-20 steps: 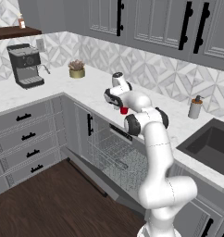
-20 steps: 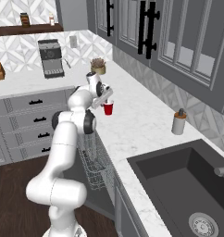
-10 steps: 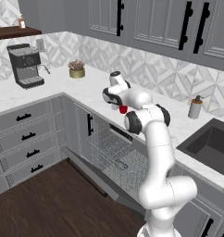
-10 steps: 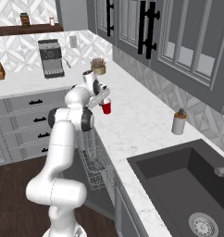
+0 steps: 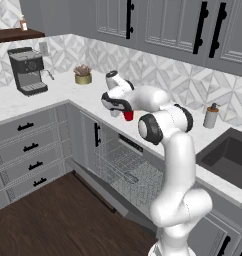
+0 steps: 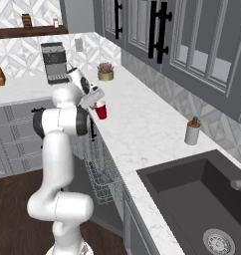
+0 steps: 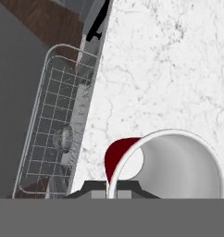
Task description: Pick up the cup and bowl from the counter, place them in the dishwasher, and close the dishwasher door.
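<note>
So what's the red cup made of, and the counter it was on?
The cup looks like thin plastic: plain glossy red outside, smooth white inside. The counter looks like polished marble, white with faint grey veins, though it could be an imitation.

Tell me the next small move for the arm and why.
Probably carry the lifted cup sideways a little, toward the dishwasher rack. The claw looks shut on its rim, with the cup low over the counter; the dishwasher rack sits pulled out below the edge, so carrying it over comes before lowering it.
</note>
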